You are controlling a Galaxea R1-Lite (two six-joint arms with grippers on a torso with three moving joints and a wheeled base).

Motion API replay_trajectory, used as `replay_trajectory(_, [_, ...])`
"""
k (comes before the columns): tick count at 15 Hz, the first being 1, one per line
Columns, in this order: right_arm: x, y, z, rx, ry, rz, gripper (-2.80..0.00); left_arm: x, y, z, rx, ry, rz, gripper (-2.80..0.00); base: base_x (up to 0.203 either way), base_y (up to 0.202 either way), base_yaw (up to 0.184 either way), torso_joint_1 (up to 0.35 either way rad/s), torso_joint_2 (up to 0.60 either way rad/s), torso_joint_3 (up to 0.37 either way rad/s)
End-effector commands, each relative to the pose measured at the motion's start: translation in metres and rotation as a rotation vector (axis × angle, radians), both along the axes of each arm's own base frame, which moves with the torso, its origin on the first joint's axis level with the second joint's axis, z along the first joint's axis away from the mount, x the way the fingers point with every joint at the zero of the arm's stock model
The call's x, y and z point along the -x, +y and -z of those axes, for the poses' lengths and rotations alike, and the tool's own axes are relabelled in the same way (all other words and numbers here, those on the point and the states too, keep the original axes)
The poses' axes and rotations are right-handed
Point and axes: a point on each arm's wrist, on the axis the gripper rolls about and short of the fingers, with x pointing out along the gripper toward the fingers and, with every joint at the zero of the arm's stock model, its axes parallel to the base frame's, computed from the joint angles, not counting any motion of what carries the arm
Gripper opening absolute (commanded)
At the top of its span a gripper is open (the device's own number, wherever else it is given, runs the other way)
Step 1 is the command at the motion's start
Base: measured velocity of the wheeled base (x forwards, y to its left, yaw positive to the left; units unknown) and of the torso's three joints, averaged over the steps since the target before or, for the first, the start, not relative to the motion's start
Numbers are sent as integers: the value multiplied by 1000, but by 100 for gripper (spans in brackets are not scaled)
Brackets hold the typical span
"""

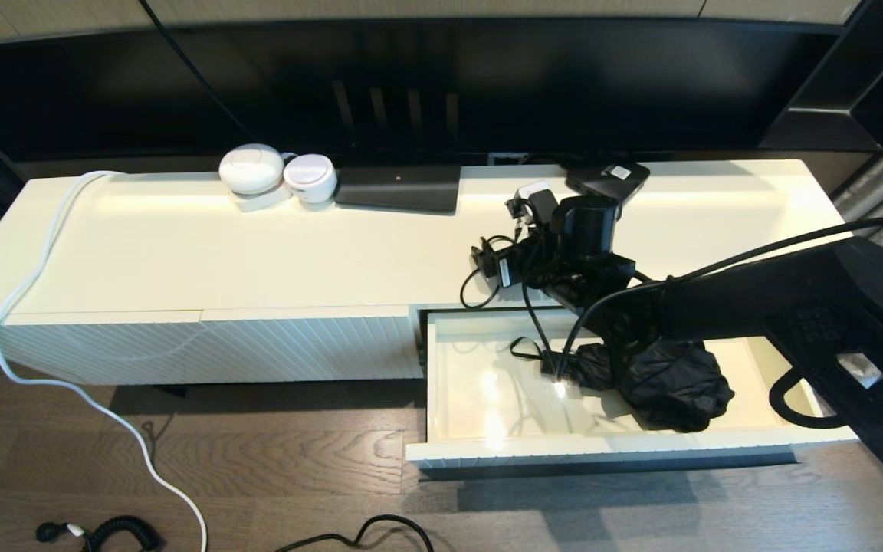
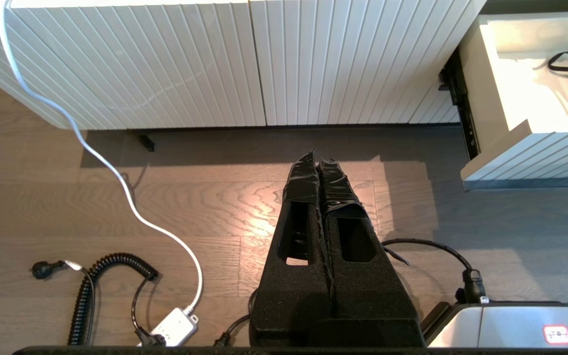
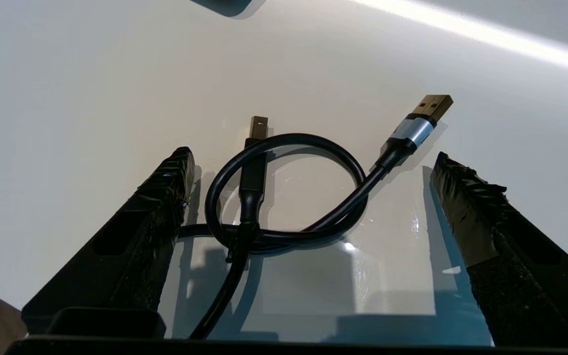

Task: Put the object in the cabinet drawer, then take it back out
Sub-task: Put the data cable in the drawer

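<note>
The right gripper (image 3: pixel 313 162) hangs over the cabinet top (image 1: pixel 610 445), jaws spread wide to either side of the USB cable (image 3: pixel 284 197), which lies loose on the glossy cream surface. Judged step: the cable lies on the cabinet top, pick-up pending. Next, the jaws must descend and close across the black loop. Both metal plugs point away from the gripper. The left gripper (image 2: pixel 319 165) is parked over the floor, jaws pressed together.

The cabinet drawer (image 1: pixel 487 383) stands pulled out at about 5 o'clock in the head view: wide, shallow, cream-white, with a ribbed front and a glossy interior. On the cabinet top lies a short black USB cable (image 3: pixel 284 197), looped once over itself, with a gold flat plug at 1 o'clock and a squarish plug at 12 o'clock.
</note>
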Motion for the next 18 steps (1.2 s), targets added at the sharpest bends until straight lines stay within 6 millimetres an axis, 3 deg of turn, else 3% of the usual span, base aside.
replay_trajectory(1, [2, -1, -1, 1, 1, 0, 0, 0, 0, 0, 1, -1, 0, -280, 0, 0, 0, 0, 0, 0])
replay_trajectory(6, [2, 0, 6, 12, 19, 2, 0, 0, 0, 0, 1, -1, 0, -280, 0, 0, 0, 0, 0, 0])
replay_trajectory(18, [4, 4, -1, 9, 14, -6, 0, 0, 0, 0, 1, 1, 0, -280, 0, 0, 0, 0, 0, 0])
